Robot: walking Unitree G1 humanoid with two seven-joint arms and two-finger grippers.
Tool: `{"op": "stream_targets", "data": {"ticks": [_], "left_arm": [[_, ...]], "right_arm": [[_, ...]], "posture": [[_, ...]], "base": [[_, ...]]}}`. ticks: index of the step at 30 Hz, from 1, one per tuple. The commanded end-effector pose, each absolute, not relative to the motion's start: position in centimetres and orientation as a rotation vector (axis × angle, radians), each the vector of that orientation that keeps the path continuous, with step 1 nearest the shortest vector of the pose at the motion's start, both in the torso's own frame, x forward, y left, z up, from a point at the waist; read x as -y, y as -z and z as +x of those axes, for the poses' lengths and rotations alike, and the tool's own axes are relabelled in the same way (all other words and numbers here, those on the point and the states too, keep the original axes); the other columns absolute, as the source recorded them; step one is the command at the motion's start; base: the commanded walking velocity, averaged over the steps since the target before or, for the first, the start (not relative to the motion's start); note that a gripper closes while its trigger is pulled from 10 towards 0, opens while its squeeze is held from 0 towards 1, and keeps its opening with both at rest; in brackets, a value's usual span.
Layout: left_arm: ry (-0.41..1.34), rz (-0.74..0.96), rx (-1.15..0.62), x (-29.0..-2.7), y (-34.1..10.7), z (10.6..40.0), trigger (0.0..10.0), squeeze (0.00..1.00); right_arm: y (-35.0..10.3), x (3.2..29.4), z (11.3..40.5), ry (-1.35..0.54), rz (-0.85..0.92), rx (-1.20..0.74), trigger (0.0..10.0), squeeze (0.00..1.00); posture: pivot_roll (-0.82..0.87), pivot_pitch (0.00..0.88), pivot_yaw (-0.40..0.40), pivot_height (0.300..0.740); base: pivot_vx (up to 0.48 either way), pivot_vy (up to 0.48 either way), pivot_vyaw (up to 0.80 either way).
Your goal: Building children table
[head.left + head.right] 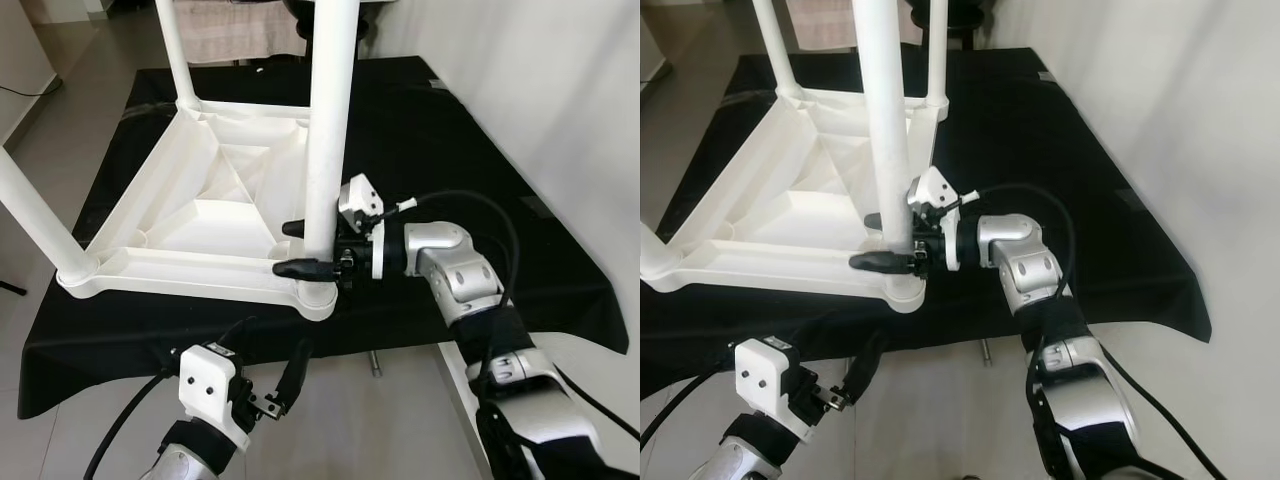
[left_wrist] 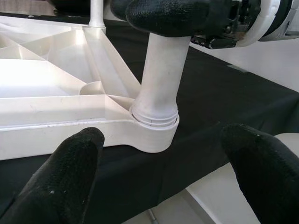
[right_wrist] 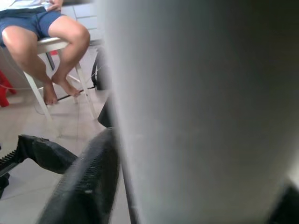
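At the lower left of the head view you have the left end effector (image 1: 272, 375), hanging below the near edge of the black cloth (image 1: 520, 230), fingers spread and holding nothing. Through its wrist camera the two black fingertips (image 2: 60, 179) stand wide apart, with the corner socket (image 2: 154, 133) of the children's table between them further off.

The white children's table (image 1: 200, 215) lies upside down on the cloth-covered desk, filling the upper left and centre of the frame, ribbed underside facing up. One leg (image 1: 30, 215) rises from the near-left corner toward the left edge of the frame. Another leg (image 1: 178, 50) stands at the far corner, top centre-left.

At centre, the near-right leg (image 1: 328, 120) stands upright in its corner socket, running out of the frame at the top. Seen from the left wrist, the leg's foot sits in the socket with a ringed collar showing at the joint.

To the right of centre, the right end effector (image 1: 305, 248) is clenched on that leg just above the socket, one finger on each side. Its silver arm runs off to the lower right. In the right wrist view the leg is a pale blur close up, and behind it a person (image 3: 42, 32) sits on a white stool, legs on a tiled floor.
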State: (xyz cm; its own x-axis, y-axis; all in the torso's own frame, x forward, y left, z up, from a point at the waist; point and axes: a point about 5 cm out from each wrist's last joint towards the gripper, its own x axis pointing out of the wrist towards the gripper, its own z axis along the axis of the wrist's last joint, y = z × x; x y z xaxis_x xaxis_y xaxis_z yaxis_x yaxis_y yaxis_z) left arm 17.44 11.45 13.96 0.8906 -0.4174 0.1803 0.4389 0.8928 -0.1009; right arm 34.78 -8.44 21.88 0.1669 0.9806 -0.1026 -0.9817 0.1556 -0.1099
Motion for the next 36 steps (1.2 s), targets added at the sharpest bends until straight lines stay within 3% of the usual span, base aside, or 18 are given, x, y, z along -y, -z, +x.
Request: {"op": "stream_targets", "data": {"ticks": [1, 4, 10, 14, 15, 16, 17, 20, 21, 24, 31, 32, 33, 34, 35, 36], "left_arm": [[0.438, -0.140, 0.152, -11.4, -14.0, 17.3, 10.0, 0.00], [0.441, -0.143, 0.148, -11.3, -13.9, 17.2, 10.0, 0.00], [0.443, -0.148, 0.146, -11.2, -13.8, 17.1, 10.0, 0.00], [0.439, -0.148, 0.147, -11.4, -13.8, 17.2, 10.0, 0.00], [0.440, -0.147, 0.147, -11.5, -13.8, 17.2, 10.0, 0.00], [0.440, -0.147, 0.147, -11.5, -13.8, 17.2, 10.0, 0.00], [0.440, -0.146, 0.147, -11.5, -13.8, 17.2, 10.0, 0.00], [0.440, -0.146, 0.147, -11.5, -13.8, 17.2, 10.0, 0.00], [0.441, -0.145, 0.147, -11.6, -13.8, 17.3, 10.0, 0.00], [0.441, -0.143, 0.147, -11.8, -13.7, 17.6, 10.0, 0.00], [0.445, -0.139, 0.148, -11.9, -13.6, 17.9, 10.0, 0.00], [0.441, -0.138, 0.150, -11.9, -13.6, 18.0, 10.0, 0.00], [0.441, -0.138, 0.150, -11.9, -13.6, 18.0, 10.0, 0.00], [0.437, -0.136, 0.152, -12.0, -13.7, 18.0, 10.0, 0.00], [0.435, -0.136, 0.154, -12.0, -13.7, 18.0, 10.0, 0.00], [0.435, -0.136, 0.154, -12.0, -13.7, 18.0, 10.0, 0.00]], "right_arm": [[-22.0, 7.8, 34.6, -1.450, -0.171, 0.004, 0.0, 0.00], [-22.0, 8.2, 34.5, -1.512, -0.167, 0.003, 0.0, 0.00], [-21.1, 9.5, 34.0, -1.457, -0.166, 0.007, 0.0, 0.00], [-18.9, 9.1, 33.8, -1.230, -0.145, -0.042, 0.0, 0.00], [-17.6, 9.1, 34.4, -0.945, -0.173, -0.095, 0.0, 0.00], [-17.6, 9.1, 34.4, -0.945, -0.173, -0.095, 0.0, 0.00], [-16.8, 9.4, 34.7, -0.744, -0.202, -0.125, 0.0, 0.00], [-16.8, 9.4, 34.7, -0.744, -0.202, -0.125, 0.0, 0.00], [-15.8, 9.5, 33.5, -0.587, -0.191, -0.176, 0.0, 0.00], [-15.0, 9.6, 31.7, -0.440, -0.150, -0.219, 0.0, 0.00], [-15.3, 9.3, 32.1, -0.419, -0.142, -0.217, 0.0, 0.00], [-15.3, 9.1, 32.1, -0.432, -0.146, -0.220, 4.2, 0.00], [-15.3, 9.1, 32.1, -0.432, -0.146, -0.220, 4.2, 0.00], [-15.5, 8.6, 32.0, -0.460, -0.126, -0.220, 10.0, 0.00], [-15.6, 8.1, 31.9, -0.490, -0.120, -0.212, 10.0, 0.48], [-15.6, 8.1, 31.9, -0.490, -0.120, -0.212, 10.0, 0.48]], "posture": [[0.07, 0.143, -0.053, 0.740], [0.06, 0.142, -0.051, 0.740], [0.06, 0.136, -0.057, 0.740], [0.04, 0.139, -0.056, 0.740], [0.04, 0.139, -0.056, 0.740], [0.04, 0.139, -0.056, 0.740], [0.04, 0.139, -0.056, 0.740], [0.04, 0.139, -0.056, 0.740], [0.03, 0.139, -0.054, 0.740], [0.01, 0.124, -0.041, 0.740], [0.02, 0.114, -0.049, 0.740], [0.02, 0.113, -0.049, 0.740], [0.02, 0.113, -0.049, 0.740], [0.02, 0.114, -0.050, 0.740], [0.02, 0.114, -0.050, 0.740], [0.02, 0.114, -0.050, 0.740]], "base": [[0.000, 0.000, 0.00], [0.000, 0.000, 0.00], [0.000, 0.000, 0.00], [0.000, 0.000, 0.00], [0.000, 0.000, 0.00], [0.000, 0.000, 0.00], [0.000, 0.000, 0.00], [0.000, 0.000, 0.00], [0.000, 0.000, 0.00], [0.000, 0.000, 0.00], [0.000, 0.000, 0.00], [0.000, 0.000, 0.00], [0.000, 0.000, 0.00], [0.000, 0.000, 0.00], [0.000, 0.000, 0.00], [0.000, 0.000, 0.00]]}}
